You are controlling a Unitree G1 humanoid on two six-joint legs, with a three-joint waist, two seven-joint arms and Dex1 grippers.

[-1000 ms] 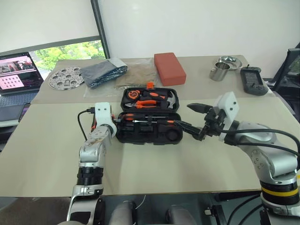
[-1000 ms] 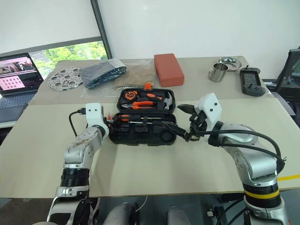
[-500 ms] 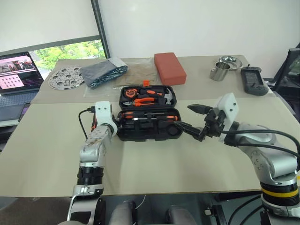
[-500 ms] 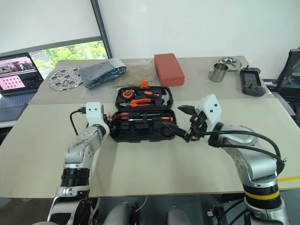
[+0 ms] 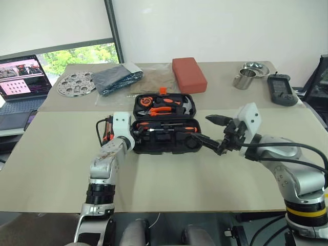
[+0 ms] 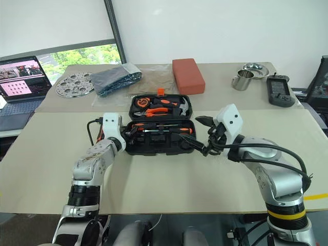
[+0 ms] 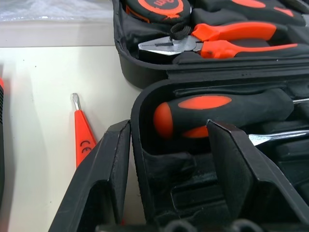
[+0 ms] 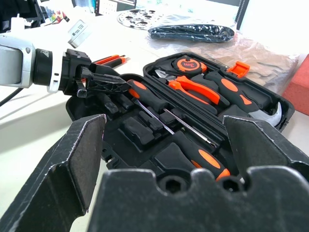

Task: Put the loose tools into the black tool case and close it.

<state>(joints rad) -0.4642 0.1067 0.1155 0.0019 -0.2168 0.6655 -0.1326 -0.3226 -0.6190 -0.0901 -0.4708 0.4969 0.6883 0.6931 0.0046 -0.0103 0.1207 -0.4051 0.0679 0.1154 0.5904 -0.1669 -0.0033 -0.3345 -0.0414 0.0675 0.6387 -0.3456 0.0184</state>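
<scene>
Mid-desk [image 5: 61,169], your black tool case [image 5: 164,137] lies open.
Screwdrivers [image 8: 203,159], pliers [image 7: 227,41] fill its slots; a slim orange tester screwdriver [image 7: 83,140] lies outside. Left pincer [image 7: 169,159] straddles the case's wall; right pincer [image 5: 211,131] gapes wide, empty.

The open tool case [image 5: 164,123] lies mid-desk [image 5: 51,169], a tester screwdriver [image 7: 83,137] just left of it, a block [image 5: 188,74] behind.

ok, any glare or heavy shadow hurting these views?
Head views: even light, only a soft shadow beside the black tool case. Right wrist view: table washed out bright. Left wrist view: deep shade in the slot under the screwdriver.
</scene>
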